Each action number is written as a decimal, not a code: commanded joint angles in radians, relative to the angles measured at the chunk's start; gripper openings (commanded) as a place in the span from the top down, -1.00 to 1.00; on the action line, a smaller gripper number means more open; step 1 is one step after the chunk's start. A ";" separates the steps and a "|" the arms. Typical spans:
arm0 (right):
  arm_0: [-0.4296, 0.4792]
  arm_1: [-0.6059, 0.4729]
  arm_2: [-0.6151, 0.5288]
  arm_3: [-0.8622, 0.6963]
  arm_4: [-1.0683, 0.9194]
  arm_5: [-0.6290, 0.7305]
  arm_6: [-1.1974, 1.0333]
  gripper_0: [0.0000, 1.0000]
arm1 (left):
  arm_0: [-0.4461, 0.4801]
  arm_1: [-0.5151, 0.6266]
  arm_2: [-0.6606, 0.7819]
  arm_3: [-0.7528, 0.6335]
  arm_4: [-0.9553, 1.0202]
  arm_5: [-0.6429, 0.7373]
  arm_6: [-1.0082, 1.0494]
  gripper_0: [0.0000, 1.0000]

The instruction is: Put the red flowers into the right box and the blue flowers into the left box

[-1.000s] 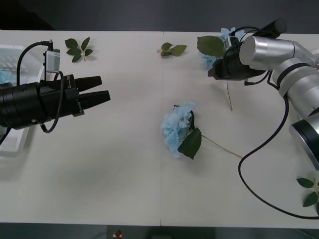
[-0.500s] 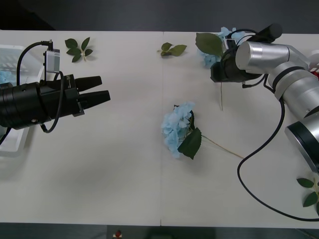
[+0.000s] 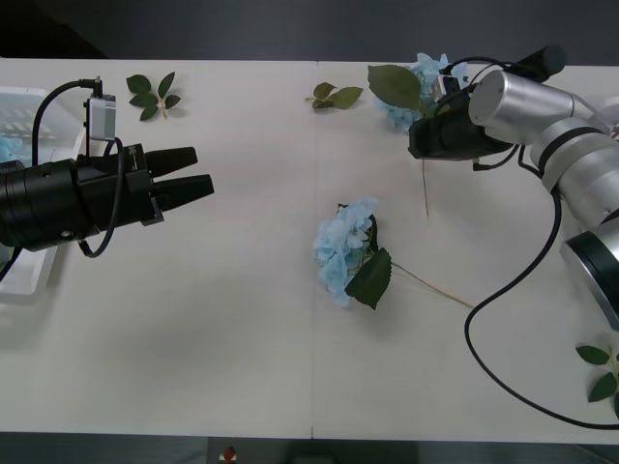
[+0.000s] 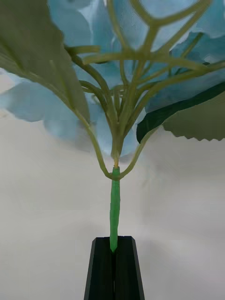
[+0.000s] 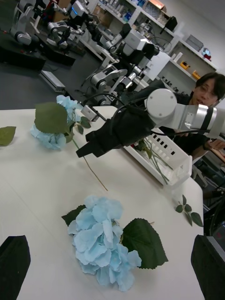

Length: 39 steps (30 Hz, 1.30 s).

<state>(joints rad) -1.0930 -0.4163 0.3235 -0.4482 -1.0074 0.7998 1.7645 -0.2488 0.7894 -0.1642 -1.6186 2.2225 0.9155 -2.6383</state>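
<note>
My right gripper (image 3: 414, 143) is shut on the green stem of a blue flower (image 3: 418, 79) at the far right of the table, and the fluffy head and a broad leaf stick out past the fingers (image 4: 102, 267). The stem's thin end hangs down toward the table. A second blue flower (image 3: 343, 249) lies flat mid-table, and another is in the left box near my left arm. My left gripper (image 3: 203, 169) hovers open at the left, beside the left box (image 3: 24, 106). The right box (image 5: 176, 164) holds green stems. The red flowers' blooms are mostly out of view.
Loose leaf sprigs lie at the far left (image 3: 152, 95), far centre (image 3: 334, 95) and near right corner (image 3: 604, 372). A black cable (image 3: 484, 338) loops over the table on the right. Bare table lies between my left gripper and the lying flower.
My right gripper has carried the blue flower a little to the left, and its hanging stem has swung left with it. The left arm and the lying flower have not moved.
</note>
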 commanded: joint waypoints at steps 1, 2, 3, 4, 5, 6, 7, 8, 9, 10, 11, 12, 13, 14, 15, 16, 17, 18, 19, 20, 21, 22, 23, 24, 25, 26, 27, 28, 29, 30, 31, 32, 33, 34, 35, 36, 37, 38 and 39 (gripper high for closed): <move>-0.071 -0.121 0.008 -0.050 -0.192 0.119 0.216 1.00 | 0.022 -0.007 0.011 -0.018 -0.001 -0.007 -0.003 -1.00; -0.071 -0.144 0.012 -0.066 -0.252 0.151 0.251 1.00 | 0.020 -0.007 0.011 -0.018 -0.001 -0.007 -0.005 -1.00; -0.071 -0.165 0.026 -0.083 -0.304 0.179 0.277 1.00 | 0.022 -0.007 0.011 -0.018 -0.001 -0.007 -0.005 -1.00; -0.071 -0.193 0.048 -0.110 -0.381 0.214 0.316 1.00 | 0.020 -0.007 0.009 -0.018 -0.001 -0.007 -0.005 -1.00; -0.071 -0.219 0.078 -0.136 -0.453 0.239 0.351 1.00 | 0.022 -0.007 0.011 -0.018 -0.001 -0.007 -0.005 -1.00; -0.070 -0.239 0.112 -0.164 -0.527 0.248 0.386 1.00 | 0.022 -0.007 0.011 -0.018 -0.003 -0.007 -0.005 -1.00; -0.068 -0.252 0.140 -0.187 -0.589 0.248 0.415 1.00 | 0.022 -0.007 0.011 -0.018 -0.001 -0.007 -0.003 -1.00; -0.068 -0.265 0.157 -0.208 -0.635 0.245 0.443 1.00 | 0.022 -0.007 0.011 -0.018 -0.003 -0.007 -0.005 -1.00; -0.065 -0.269 0.167 -0.227 -0.680 0.240 0.472 1.00 | 0.022 -0.007 0.011 -0.018 -0.003 -0.007 -0.005 -1.00; -0.064 -0.277 0.175 -0.250 -0.740 0.236 0.517 1.00 | 0.022 -0.007 0.011 -0.018 -0.003 -0.007 -0.003 -1.00; -0.061 -0.277 0.175 -0.264 -0.777 0.236 0.547 1.00 | 0.022 -0.007 0.011 -0.018 -0.003 -0.007 -0.005 -1.00; -0.061 -0.277 0.175 -0.276 -0.809 0.236 0.579 1.00 | 0.022 -0.007 0.009 -0.018 -0.003 -0.007 -0.003 -1.00; -0.061 -0.277 0.175 -0.291 -0.847 0.237 0.621 1.00 | 0.022 -0.007 0.011 -0.018 -0.003 -0.007 -0.005 -1.00; -0.059 -0.275 0.175 -0.303 -0.882 0.240 0.658 1.00 | 0.022 -0.007 0.011 -0.018 -0.003 -0.007 -0.005 -1.00; -0.059 -0.275 0.175 -0.308 -0.893 0.243 0.675 1.00 | 0.022 -0.007 0.011 -0.017 -0.003 -0.007 -0.005 -1.00; -0.057 -0.269 0.172 -0.320 -0.913 0.245 0.711 1.00 | 0.022 -0.007 0.011 -0.018 -0.003 -0.007 -0.005 -1.00; -0.053 -0.263 0.164 -0.330 -0.925 0.245 0.737 1.00 | 0.022 -0.007 0.011 -0.018 -0.003 -0.007 -0.003 -1.00; -0.050 -0.252 0.158 -0.342 -0.944 0.245 0.771 1.00 | 0.022 -0.007 0.011 -0.018 -0.003 -0.007 -0.005 -1.00; -0.047 -0.246 0.155 -0.348 -0.953 0.245 0.783 1.00 | 0.022 -0.007 0.011 -0.018 -0.003 -0.007 -0.005 -1.00; -0.044 -0.228 0.144 -0.353 -0.970 0.245 0.811 1.00 | 0.022 -0.007 0.011 -0.017 -0.004 -0.007 -0.005 -1.00; -0.044 -0.211 0.135 -0.354 -0.978 0.246 0.831 1.00 | 0.022 -0.007 0.011 -0.017 -0.004 -0.007 -0.005 -1.00; -0.044 -0.187 0.117 -0.354 -0.981 0.248 0.854 1.00 | 0.023 -0.007 0.011 -0.014 -0.004 -0.007 -0.005 -1.00; -0.044 -0.164 0.104 -0.354 -0.979 0.248 0.874 1.00 | 0.022 -0.007 0.009 -0.009 -0.004 -0.007 -0.005 -1.00; -0.044 -0.134 0.086 -0.354 -0.979 0.246 0.895 1.00 | 0.023 -0.009 0.009 -0.006 -0.004 -0.007 -0.005 -1.00; -0.042 -0.108 0.069 -0.353 -0.978 0.246 0.918 1.00 | 0.022 -0.009 0.009 0.000 -0.004 -0.007 -0.005 -1.00; -0.039 -0.076 0.046 -0.353 -0.968 0.246 0.941 1.00 | 0.023 -0.013 0.009 0.002 -0.004 -0.007 -0.005 -1.00; -0.033 -0.058 0.031 -0.353 -0.961 0.249 0.941 1.00 | 0.023 -0.015 0.011 0.002 -0.004 -0.007 -0.005 -1.00; -0.030 -0.035 0.006 -0.353 -0.948 0.259 0.941 1.00 | 0.022 -0.018 0.011 0.003 -0.004 -0.007 -0.005 -1.00; -0.027 -0.004 -0.018 -0.353 -0.924 0.269 0.941 1.00 | 0.022 -0.026 0.009 0.005 -0.004 -0.007 -0.005 -1.00; -0.024 0.021 -0.040 -0.353 -0.902 0.280 0.941 1.00 | 0.023 -0.033 0.009 0.008 -0.004 -0.007 -0.005 -1.00; -0.022 0.039 -0.052 -0.353 -0.893 0.288 0.941 1.00 | 0.023 -0.041 0.011 0.012 -0.004 -0.007 -0.005 -1.00; -0.022 0.054 -0.064 -0.353 -0.884 0.294 0.941 1.00 | 0.023 -0.052 0.009 0.016 -0.004 -0.007 -0.005 -1.00; -0.019 0.068 -0.073 -0.353 -0.884 0.300 0.941 1.00 | 0.023 -0.062 0.011 0.019 -0.004 -0.007 -0.005 -1.00; -0.018 0.083 -0.081 -0.353 -0.884 0.306 0.941 1.00 | 0.023 -0.073 0.011 0.023 -0.006 -0.007 -0.006 -1.00; -0.016 0.100 -0.089 -0.353 -0.884 0.311 0.941 1.00 | 0.023 -0.090 0.011 0.031 -0.006 -0.007 -0.008 -1.00; -0.016 0.117 -0.093 -0.353 -0.886 0.315 0.941 1.00 | 0.022 -0.107 0.011 0.039 -0.006 -0.007 -0.012 -1.00; -0.016 0.128 -0.096 -0.353 -0.884 0.319 0.941 1.00 | 0.023 -0.121 0.009 0.045 -0.007 -0.007 -0.015 -1.00; -0.015 0.140 -0.098 -0.353 -0.886 0.322 0.941 1.00 | 0.022 -0.141 0.011 0.048 -0.021 -0.009 -0.019 -1.00; -0.016 0.145 -0.100 -0.353 -0.886 0.323 0.941 1.00 | 0.022 -0.150 0.011 0.049 -0.030 -0.012 -0.020 -1.00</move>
<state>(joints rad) -1.0946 -0.2815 0.2214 -0.7760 -1.8860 1.1132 2.6828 -0.2471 0.6723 -0.1642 -1.5651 2.2162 0.9152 -2.6384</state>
